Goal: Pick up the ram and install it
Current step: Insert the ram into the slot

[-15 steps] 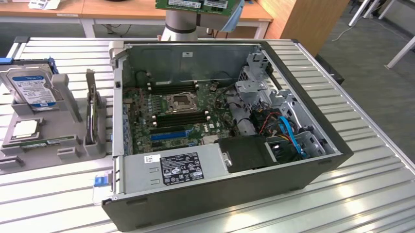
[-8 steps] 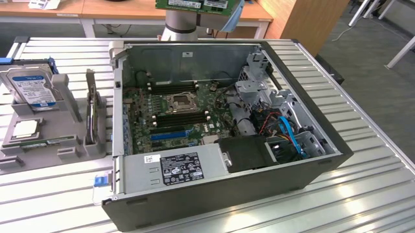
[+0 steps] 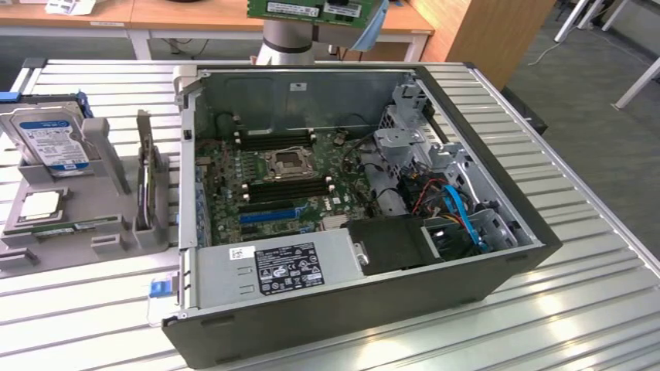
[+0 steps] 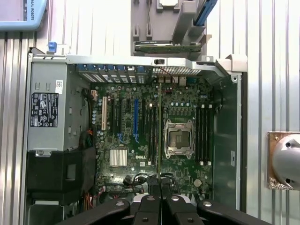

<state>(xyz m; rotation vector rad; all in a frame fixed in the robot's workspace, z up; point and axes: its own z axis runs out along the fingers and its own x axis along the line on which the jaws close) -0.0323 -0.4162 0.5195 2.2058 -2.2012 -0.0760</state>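
The ram, a narrow green stick with a white sticker, hangs high above the far wall of the open computer case. In the wrist view the ram appears edge-on as a thin green line over the motherboard, between the black memory slots and the CPU socket. My gripper is shut on the ram's end, its black fingers pressed together. The ram is well clear of the board and touches no slot. More black memory slots lie beside the socket.
A grey holder tray at the exterior view's left carries a hard drive, a CPU chip, another green stick and an upright card. Blue slots, the power supply and drive cages crowd the case.
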